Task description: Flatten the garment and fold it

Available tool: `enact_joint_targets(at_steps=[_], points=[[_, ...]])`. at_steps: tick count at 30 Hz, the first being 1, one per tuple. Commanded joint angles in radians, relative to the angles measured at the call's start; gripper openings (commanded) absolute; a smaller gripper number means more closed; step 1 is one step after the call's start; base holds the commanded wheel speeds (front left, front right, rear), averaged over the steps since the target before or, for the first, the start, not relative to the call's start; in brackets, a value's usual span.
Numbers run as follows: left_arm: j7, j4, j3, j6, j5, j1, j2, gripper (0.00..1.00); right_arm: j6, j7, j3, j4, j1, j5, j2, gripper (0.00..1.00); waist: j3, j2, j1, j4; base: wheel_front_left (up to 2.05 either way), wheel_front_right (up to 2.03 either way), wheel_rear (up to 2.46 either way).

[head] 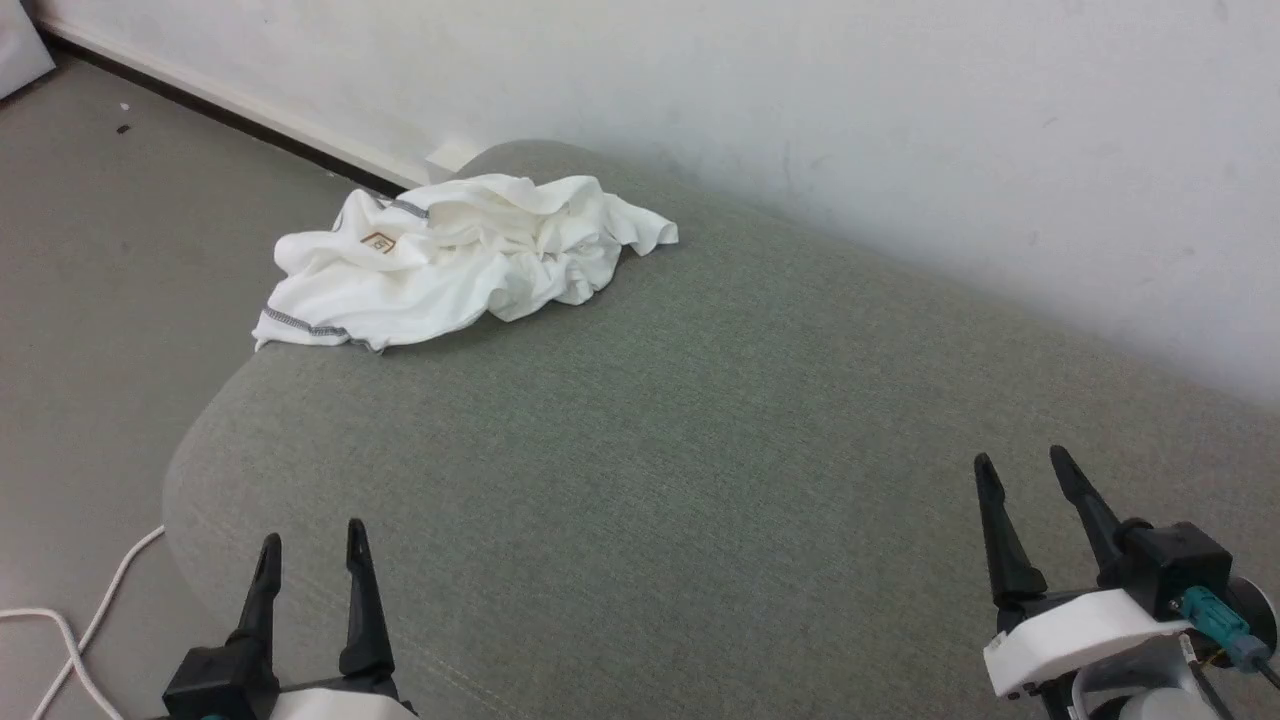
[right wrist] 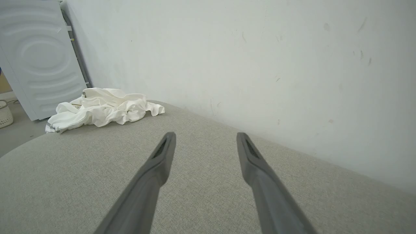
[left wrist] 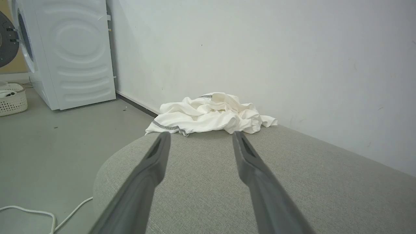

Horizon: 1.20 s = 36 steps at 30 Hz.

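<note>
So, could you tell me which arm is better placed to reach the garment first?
Probably left. The garment lies at the far left end of the cushion, ahead of the open left gripper; the right gripper is farther off.

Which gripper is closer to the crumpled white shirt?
The left gripper; the shirt lies on the cushion at its far left, the right gripper farther across.

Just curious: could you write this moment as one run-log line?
garment: crumpled, far end of grey cushion | left claw: open, empty | right claw: open, empty
</note>
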Motion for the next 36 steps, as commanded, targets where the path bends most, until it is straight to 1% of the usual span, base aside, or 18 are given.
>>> enact_joint_targets(at_steps=[1, 12, 24, 34, 36], points=[[-0.009, -0.006, 0.000, 0.011, -0.006, 0.020, -0.001, 1.00, -0.001, -0.011, -0.001, 0.005, -0.001, 0.009, 0.002, 1.00, -0.004, 0.0001, 0.0000, 0.016, -0.02, -0.02, -0.02], [-0.032, -0.017, -0.008, 0.023, -0.023, 0.041, -0.001, 1.00, -0.001, -0.028, -0.012, 0.009, 0.002, 0.017, 0.002, 1.00, -0.013, 0.0001, 0.0000, 0.077, -0.01, -0.01, -0.01], [-0.057, -0.024, -0.007, 0.019, -0.035, 0.059, -0.001, 1.00, -0.001, -0.053, -0.019, 0.022, 0.005, 0.030, 0.002, 1.00, -0.020, 0.0001, 0.0000, 0.125, 0.00, 0.00, 0.00], [-0.058, -0.022, -0.011, 0.012, -0.036, 0.054, -0.001, 1.00, -0.001, -0.055, -0.022, 0.017, 0.009, 0.029, 0.002, 1.00, -0.022, 0.0001, 0.0000, 0.116, 0.00, 0.00, 0.00], [-0.058, -0.026, -0.014, 0.012, -0.061, 0.053, -0.001, 1.00, -0.001, -0.054, -0.025, 0.015, 0.010, 0.028, 0.002, 1.00, -0.022, 0.0001, 0.0000, 0.115, 0.00, 0.00, 0.00]])
